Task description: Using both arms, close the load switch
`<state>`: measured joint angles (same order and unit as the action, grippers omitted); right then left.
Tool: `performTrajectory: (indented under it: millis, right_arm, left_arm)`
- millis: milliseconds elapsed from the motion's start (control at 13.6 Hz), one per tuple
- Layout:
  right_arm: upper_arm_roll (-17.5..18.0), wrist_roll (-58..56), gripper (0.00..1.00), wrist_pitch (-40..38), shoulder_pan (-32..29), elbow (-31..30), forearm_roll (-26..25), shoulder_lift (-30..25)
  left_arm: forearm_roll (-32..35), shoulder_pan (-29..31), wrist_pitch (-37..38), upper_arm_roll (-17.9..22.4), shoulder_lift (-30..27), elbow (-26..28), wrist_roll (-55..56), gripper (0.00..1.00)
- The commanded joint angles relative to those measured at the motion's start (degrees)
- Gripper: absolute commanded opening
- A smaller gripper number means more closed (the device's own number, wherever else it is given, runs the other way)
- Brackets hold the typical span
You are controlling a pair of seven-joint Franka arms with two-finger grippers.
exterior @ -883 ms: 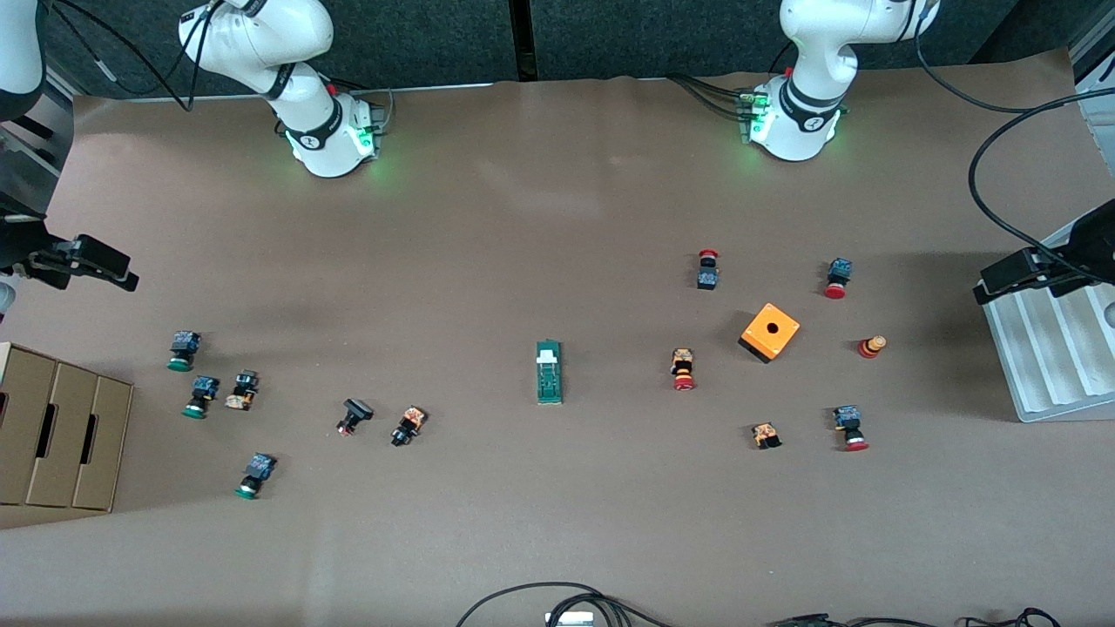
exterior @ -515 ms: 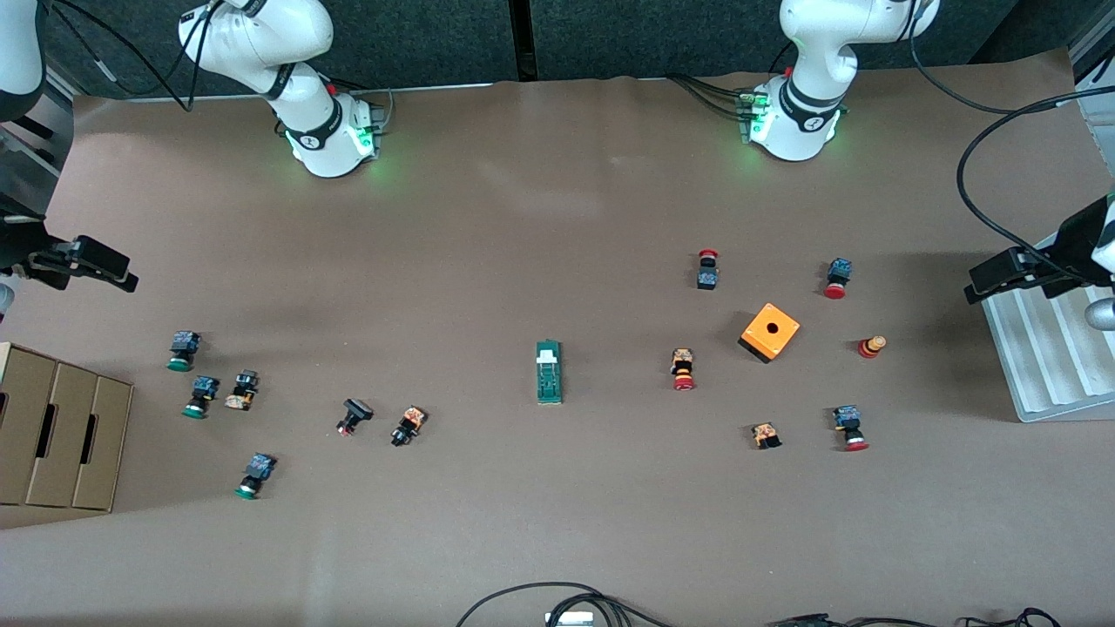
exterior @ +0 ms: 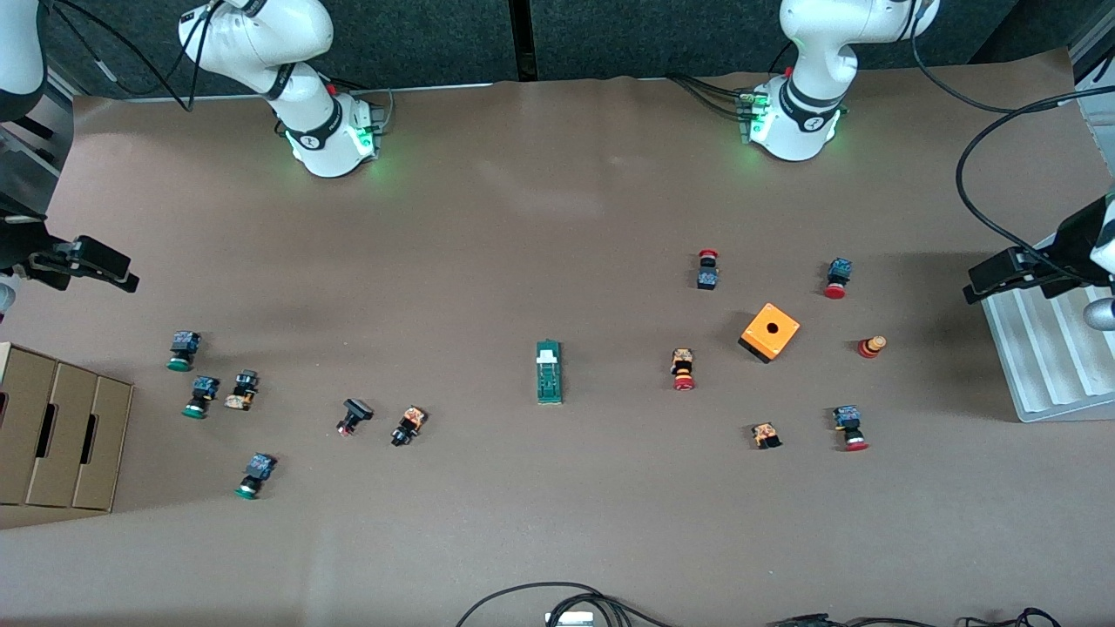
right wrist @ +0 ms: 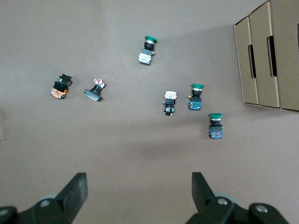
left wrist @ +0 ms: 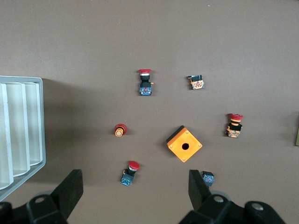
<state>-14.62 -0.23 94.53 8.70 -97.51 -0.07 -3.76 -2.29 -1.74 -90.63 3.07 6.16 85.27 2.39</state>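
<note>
The load switch [exterior: 549, 372], a narrow dark-green block with a white tab at the end toward the robots' bases, lies alone at the middle of the table. My left gripper [exterior: 1002, 277] hangs high over the edge of the white ridged tray [exterior: 1058, 366] at the left arm's end. In the left wrist view the left gripper [left wrist: 135, 192] is open and empty above a red push button [left wrist: 129, 171]. My right gripper [exterior: 94, 263] hangs high at the right arm's end. In the right wrist view the right gripper [right wrist: 138, 191] is open and empty over bare table.
An orange cube box with a hole [exterior: 770, 332] and several red-capped push buttons lie toward the left arm's end. Several green-capped and black buttons lie toward the right arm's end, beside a cardboard box [exterior: 61, 435]. Cables lie at the table's near edge.
My left gripper has shifted a little toward the middle of the table. The right arm and the load switch have not moved.
</note>
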Motion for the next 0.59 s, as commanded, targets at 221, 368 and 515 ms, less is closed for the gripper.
performTrajectory:
  millis: [221,368,515]
  right_arm:
    - [-0.24,0.49,0.99,0.48,-0.09,0.92,-1.16,0.42]
    - [-0.24,0.40,0.99,0.48,-0.09,0.92,-1.25,0.51]
    - [-0.24,0.40,0.99,0.13,0.09,0.92,-1.33,0.51]
  left_arm:
    - [0.26,-3.27,0.81,-1.04,1.48,-0.19,-0.02,1.00]
    - [0.79,-4.59,0.72,-2.36,3.49,-0.19,-0.63,1.00]
    - [1.23,-7.13,0.20,-3.15,5.44,-0.54,-0.72,1.00]
